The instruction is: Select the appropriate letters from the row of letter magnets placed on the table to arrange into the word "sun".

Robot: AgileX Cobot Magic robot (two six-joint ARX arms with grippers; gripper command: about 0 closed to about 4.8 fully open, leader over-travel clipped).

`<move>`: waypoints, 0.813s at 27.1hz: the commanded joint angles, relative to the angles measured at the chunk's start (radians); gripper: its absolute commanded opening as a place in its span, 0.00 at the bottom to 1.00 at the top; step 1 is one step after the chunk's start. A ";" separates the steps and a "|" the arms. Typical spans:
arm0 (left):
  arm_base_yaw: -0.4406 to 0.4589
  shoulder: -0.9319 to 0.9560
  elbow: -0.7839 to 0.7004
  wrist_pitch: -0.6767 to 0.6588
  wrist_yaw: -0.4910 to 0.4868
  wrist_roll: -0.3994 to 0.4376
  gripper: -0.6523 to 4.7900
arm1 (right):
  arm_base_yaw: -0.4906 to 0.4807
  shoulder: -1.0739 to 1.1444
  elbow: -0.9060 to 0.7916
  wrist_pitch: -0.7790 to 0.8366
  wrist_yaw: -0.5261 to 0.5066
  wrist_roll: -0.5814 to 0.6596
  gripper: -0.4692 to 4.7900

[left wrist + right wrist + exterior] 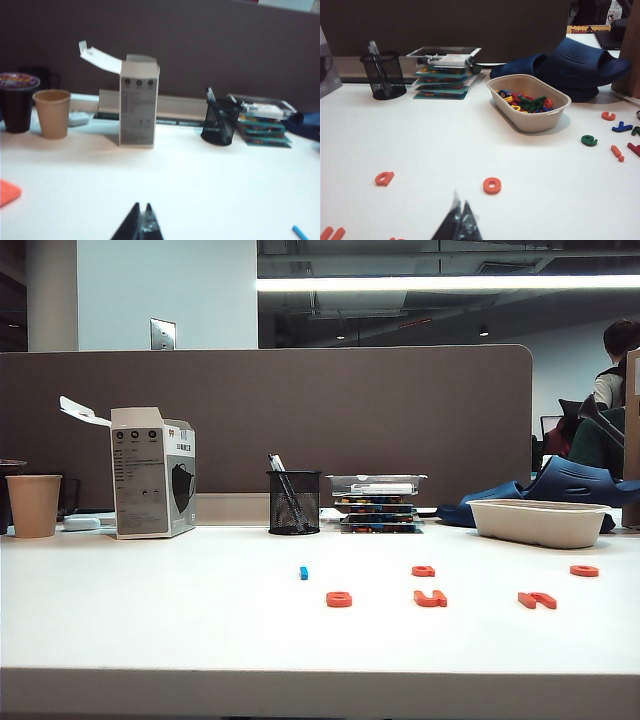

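Along the back edge of the table, from its left end, stand a tan paper cup (pixel 33 505), a white box (pixel 152 480) with its top flap open, a black mesh pen cup (pixel 294 502) and a stack of flat cases (pixel 377 505). Toward the back right corner sits a pale oval tray (pixel 529 102) full of mixed coloured letters, just in front of dark blue slippers (pixel 570 65). A grey-brown partition (pixel 300 410) rises behind the back edge.

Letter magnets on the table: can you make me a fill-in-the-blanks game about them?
1. In the exterior view, the smallest piece in the row of letter magnets is coloured ____.
2. The pens stand in a black mesh ____ by the partition.
3. The beige tray holds a heap of loose ____.
4. The jaws of the left gripper and the right gripper are both ____.

Missing words: blue; cup; letters; shut
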 commanded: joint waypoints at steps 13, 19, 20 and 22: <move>0.000 -0.001 -0.084 0.130 0.018 0.000 0.11 | 0.001 -0.001 -0.015 0.007 0.009 -0.029 0.20; 0.000 -0.001 -0.084 0.128 0.018 0.000 0.11 | 0.001 -0.001 -0.015 0.006 0.008 -0.029 0.20; 0.000 -0.001 -0.084 0.128 0.018 0.000 0.11 | 0.001 -0.001 -0.015 0.006 0.008 -0.029 0.20; 0.000 -0.001 -0.084 0.128 0.018 0.000 0.11 | 0.001 -0.001 -0.015 0.006 0.008 -0.029 0.20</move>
